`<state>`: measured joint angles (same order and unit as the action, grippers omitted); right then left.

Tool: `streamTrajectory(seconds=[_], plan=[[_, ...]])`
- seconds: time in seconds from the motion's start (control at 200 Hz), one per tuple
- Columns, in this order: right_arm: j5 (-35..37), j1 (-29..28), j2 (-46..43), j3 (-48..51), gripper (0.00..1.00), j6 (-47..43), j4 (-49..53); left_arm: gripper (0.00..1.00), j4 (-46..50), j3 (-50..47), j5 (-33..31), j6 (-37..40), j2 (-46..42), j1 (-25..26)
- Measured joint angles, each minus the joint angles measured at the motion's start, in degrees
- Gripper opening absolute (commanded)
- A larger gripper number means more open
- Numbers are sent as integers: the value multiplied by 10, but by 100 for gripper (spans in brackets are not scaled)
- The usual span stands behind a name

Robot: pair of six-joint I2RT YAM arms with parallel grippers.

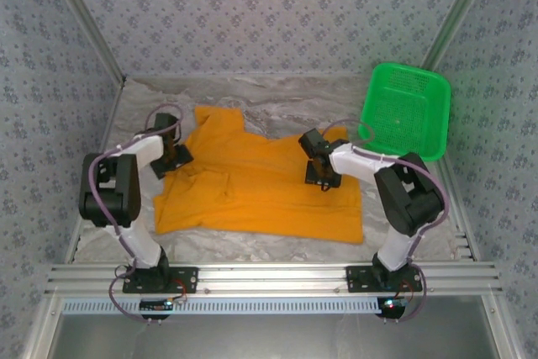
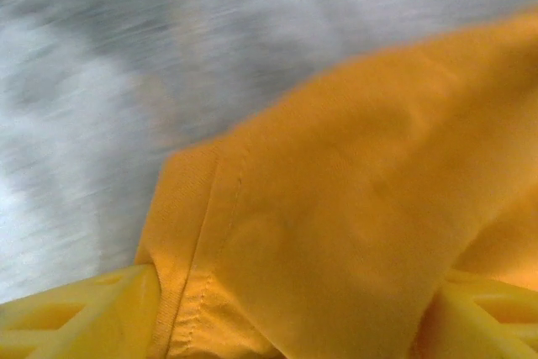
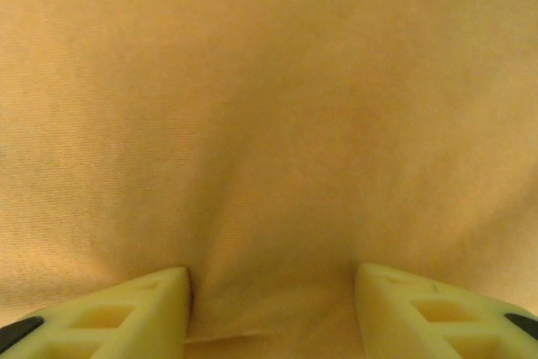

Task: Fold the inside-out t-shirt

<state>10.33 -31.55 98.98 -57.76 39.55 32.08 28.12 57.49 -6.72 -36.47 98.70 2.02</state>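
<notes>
Top view first: the orange-yellow t-shirt point(image 1: 261, 187) is spread out mostly flat in the middle of the table, on a wrinkly grey-white sheet point(image 1: 277, 94). One sleeve sticks out toward the back left. A green mesh basket point(image 1: 405, 111) sits at the back right, just off the shirt's far right corner. The left gripper point(image 1: 175, 155) is down at the shirt's left edge by the sleeve. The right gripper point(image 1: 319, 176) is down on the right half of the shirt, well inside its edge.

Left wrist cam: the left gripper point(image 2: 294, 292) has its yellow fingers point(image 2: 76, 313) spread wide, one in each bottom corner. A stitched hem edge of the t-shirt point(image 2: 361, 208) lies between them, loose and not pinched. The sheet point(image 2: 126, 65) behind is blurry.

Right wrist cam: orange t-shirt point(image 3: 269, 107) cloth runs edge to edge. The right gripper point(image 3: 271, 279) has its fingers point(image 3: 126, 308) apart, about halfway. They're pressed into the fabric with a soft pucker bulging between them, and there's no clamp on it.
</notes>
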Motion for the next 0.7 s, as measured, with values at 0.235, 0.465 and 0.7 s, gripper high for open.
streamTrajectory(seconds=[0.235, 0.465, 0.7], plan=[[0, -7, -31, 25, 56, 3, 14, 76, 74, -27, 51, -4, -60, -46], [-9, 31, -33, -46, 57, -43, 25, 67, 94, 91, 119, 35, -26, -40], [-18, 75, -6, -147, 56, -64, 0, 59, 94, 262, 136, 83, 115, -1]])
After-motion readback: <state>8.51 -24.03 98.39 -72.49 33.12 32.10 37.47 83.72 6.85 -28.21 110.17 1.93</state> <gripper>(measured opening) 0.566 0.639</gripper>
